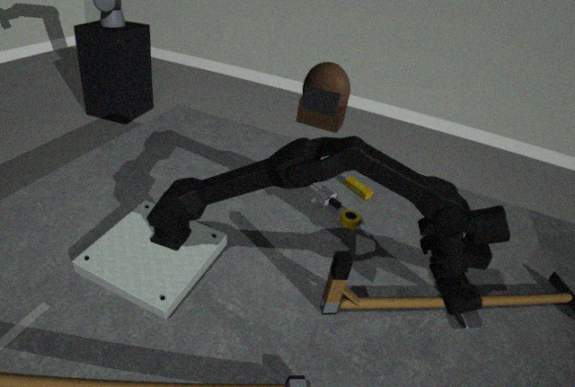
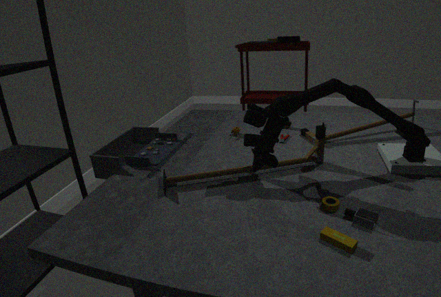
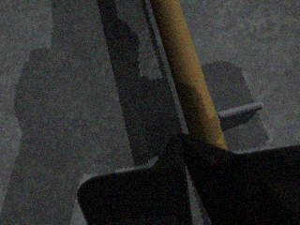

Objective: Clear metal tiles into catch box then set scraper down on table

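A long wooden-handled scraper [image 1: 525,299] [image 2: 206,175] [image 3: 187,61] lies along the table, its dark crosshead [image 1: 561,285] [image 2: 164,181] at the end away from my base. My gripper [image 1: 460,311] [image 2: 257,171] [image 3: 179,140] is shut with nothing visible between its fingertips, low beside the middle of the handle; whether they touch it is unclear. Several small pale tiles [image 2: 155,151] show on a dark bluish surface at the open side of the catch box [image 2: 111,160]. Where the bench plate ends and the box begins is too dark to tell.
An upright dark-topped block [image 1: 335,287] [image 2: 320,145] stands at the handle's near end. Another long handle [image 1: 139,380] [image 2: 363,128] lies beyond in the exterior view. A yellow bar [image 1: 358,188] [image 2: 338,239], tape roll [image 1: 350,224] [image 2: 330,209] and red-handled tool [image 2: 284,138] lie around.
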Motion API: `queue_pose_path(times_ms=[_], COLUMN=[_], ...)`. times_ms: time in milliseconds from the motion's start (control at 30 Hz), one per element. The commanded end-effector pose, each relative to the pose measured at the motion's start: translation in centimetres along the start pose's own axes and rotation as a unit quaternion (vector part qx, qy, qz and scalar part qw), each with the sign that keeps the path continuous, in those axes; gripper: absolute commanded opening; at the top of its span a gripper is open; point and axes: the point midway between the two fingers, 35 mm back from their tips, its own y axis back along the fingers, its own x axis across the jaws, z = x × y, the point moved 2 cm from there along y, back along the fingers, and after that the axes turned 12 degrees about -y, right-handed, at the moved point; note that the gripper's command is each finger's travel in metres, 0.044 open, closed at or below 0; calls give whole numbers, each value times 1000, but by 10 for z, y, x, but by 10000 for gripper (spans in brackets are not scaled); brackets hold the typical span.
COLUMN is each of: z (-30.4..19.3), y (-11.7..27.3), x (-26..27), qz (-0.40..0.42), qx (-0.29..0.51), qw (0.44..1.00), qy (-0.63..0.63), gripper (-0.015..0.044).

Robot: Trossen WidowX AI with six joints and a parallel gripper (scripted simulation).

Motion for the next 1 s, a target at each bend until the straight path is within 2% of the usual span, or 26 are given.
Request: queue_pose_path(times_ms=[0, 333, 967], z=[0, 2, 29], y=[-5, -5, 62], x=[-9, -17, -4], qz=[-2, -3, 1], qx=[3, 3, -32], qw=[1000, 1000, 999], qy=[-1, -1, 1], gripper=[0, 0, 0])
